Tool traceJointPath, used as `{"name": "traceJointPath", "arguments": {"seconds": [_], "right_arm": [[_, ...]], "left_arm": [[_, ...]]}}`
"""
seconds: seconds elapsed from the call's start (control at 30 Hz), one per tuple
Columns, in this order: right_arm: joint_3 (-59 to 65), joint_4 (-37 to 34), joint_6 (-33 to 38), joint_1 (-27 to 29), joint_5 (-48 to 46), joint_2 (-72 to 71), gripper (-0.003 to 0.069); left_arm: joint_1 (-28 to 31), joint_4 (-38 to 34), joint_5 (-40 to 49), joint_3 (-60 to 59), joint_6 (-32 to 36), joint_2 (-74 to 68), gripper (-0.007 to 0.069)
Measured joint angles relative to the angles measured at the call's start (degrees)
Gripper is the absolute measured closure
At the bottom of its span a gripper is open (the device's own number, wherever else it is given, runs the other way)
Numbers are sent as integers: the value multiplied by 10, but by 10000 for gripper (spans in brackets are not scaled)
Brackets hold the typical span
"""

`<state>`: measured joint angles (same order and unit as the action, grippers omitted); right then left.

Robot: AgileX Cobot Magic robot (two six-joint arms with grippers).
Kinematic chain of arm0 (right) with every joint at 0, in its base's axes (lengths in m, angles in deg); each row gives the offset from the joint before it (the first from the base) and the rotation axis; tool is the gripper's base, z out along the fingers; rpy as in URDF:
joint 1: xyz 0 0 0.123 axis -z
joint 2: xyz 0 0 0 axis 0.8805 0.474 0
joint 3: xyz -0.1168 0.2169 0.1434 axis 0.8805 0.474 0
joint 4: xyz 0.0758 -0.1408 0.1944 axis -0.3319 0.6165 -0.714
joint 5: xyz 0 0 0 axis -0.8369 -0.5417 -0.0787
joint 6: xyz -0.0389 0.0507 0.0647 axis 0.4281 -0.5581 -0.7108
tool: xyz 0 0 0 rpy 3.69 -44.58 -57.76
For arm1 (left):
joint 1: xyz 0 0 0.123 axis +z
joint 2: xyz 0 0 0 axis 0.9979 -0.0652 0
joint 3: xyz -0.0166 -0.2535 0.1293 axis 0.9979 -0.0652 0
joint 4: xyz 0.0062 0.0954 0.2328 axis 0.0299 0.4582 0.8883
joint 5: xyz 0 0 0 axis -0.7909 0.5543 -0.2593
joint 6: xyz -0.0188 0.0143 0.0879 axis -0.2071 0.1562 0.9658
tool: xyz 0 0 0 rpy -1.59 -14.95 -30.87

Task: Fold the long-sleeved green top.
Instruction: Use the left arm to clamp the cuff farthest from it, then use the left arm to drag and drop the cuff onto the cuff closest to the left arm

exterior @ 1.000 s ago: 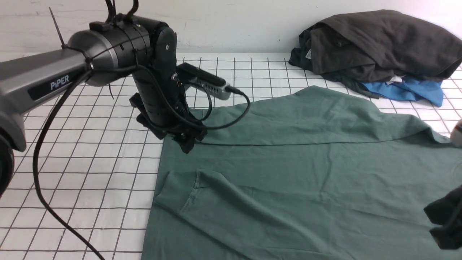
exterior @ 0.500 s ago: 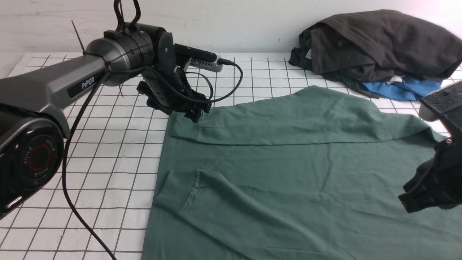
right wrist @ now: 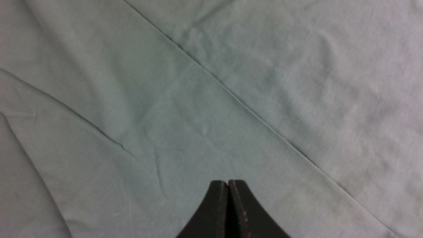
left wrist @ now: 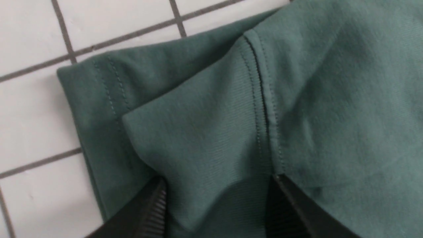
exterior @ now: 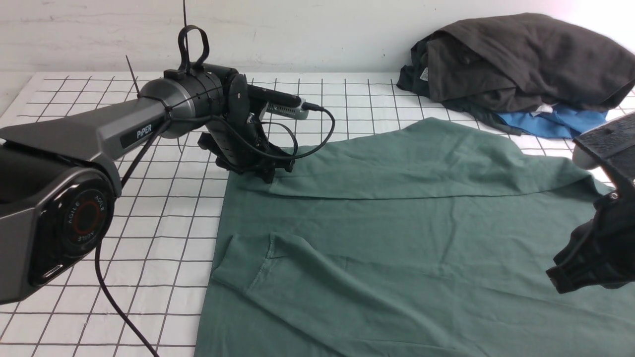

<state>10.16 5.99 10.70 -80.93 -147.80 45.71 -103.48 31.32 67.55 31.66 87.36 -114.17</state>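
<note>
Green long-sleeved top (exterior: 407, 238) spread flat on the white gridded desk (exterior: 124, 223), covering the stretch from the middle to the right edge and passing out of view at the near edge. Far sleeve (exterior: 397, 158) folded in across the body, pointing toward the left edge of the desk, with its ribbed cuff (left wrist: 205, 132) laid over the stitched hem corner of the top. Near sleeve (exterior: 278, 277) likewise folded onto the body, cuff end toward the left edge. Left tool (exterior: 268, 174) lowered onto the far left corner of the top, fingers (left wrist: 155, 208) parted partway and straddling the ribbed cuff, cloth bunched up in the gap between them. Right tool (exterior: 558, 277) raised above the top near the right edge of the desk, closed tip to tip with nothing between the two halves, plain green cloth below. Dark grey-black heap of clothing (exterior: 521, 59) in the far right corner of the desk, bright blue garment (exterior: 560, 124) sticking out beneath it, both just beside the far edge of the top.
</note>
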Motion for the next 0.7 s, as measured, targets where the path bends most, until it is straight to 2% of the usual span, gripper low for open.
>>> {"name": "traceJointPath", "arguments": {"seconds": [0.1,0.13,0.17,0.2,0.3,0.43,0.57,0.7], "right_arm": [[0,0,0,0,0,0,673],[0,0,0,0,0,0,673],[0,0,0,0,0,0,673],[0,0,0,0,-1,0,673],[0,0,0,0,-2,0,673],[0,0,0,0,-7,0,673],[-1,0,0,0,-19,0,673],[-2,0,0,0,-40,-4,673]], "left_arm": [[0,-5,21,7,0,0,496],[0,-5,23,7,0,0,506],[0,-6,38,13,0,0,573],[0,-6,49,15,0,0,592],[0,-10,74,20,0,4,601],[0,-54,126,26,17,40,601],[0,-130,191,32,70,105,601],[-1,-144,241,19,92,143,601]]}}
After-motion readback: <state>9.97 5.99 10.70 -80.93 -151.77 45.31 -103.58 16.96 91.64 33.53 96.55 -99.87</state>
